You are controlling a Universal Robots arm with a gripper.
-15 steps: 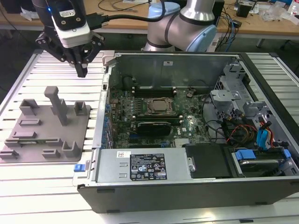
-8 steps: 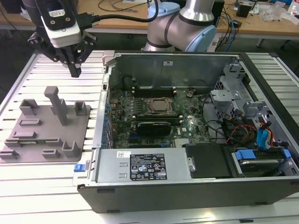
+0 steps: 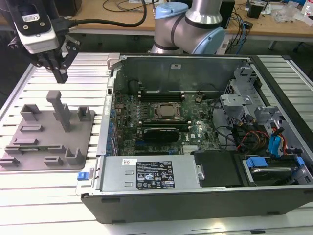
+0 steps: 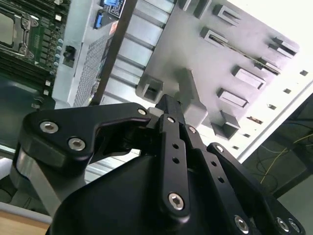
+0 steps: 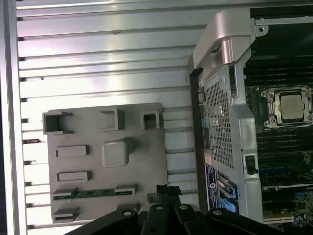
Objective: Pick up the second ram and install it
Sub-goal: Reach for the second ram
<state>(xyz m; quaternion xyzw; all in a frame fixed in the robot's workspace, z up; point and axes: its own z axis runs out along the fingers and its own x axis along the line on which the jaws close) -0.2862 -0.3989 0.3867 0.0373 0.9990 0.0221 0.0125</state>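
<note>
**Memory stick waits in its holder; gripper hangs closed and empty**

The black two-finger gripper (image 3: 60, 77) hangs above the slatted aluminium table (image 3: 49, 200), over the far end of the flat grey plastic fixture plate (image 3: 84, 139). Its fingers are drawn together with nothing between them.

The second ram (image 5: 93, 193), a long thin green circuit-board stick, sits low in the plate between small grey slotted blocks, well apart from the fingertips. The plate lies just beside the open black desktop computer case (image 3: 195, 203), to the exterior view's left of it.

I judge the stick to be light and stiff but brittle. It will not sag, yet it could crack or chip if twisted or squeezed hard. Its flat faces are smooth, so a light grip could slip. The safest hold seems to be across the two flat faces near mid-length, on the exposed upper edge. That would keep the fingers clear of the contact edge in the blocks.
</note>
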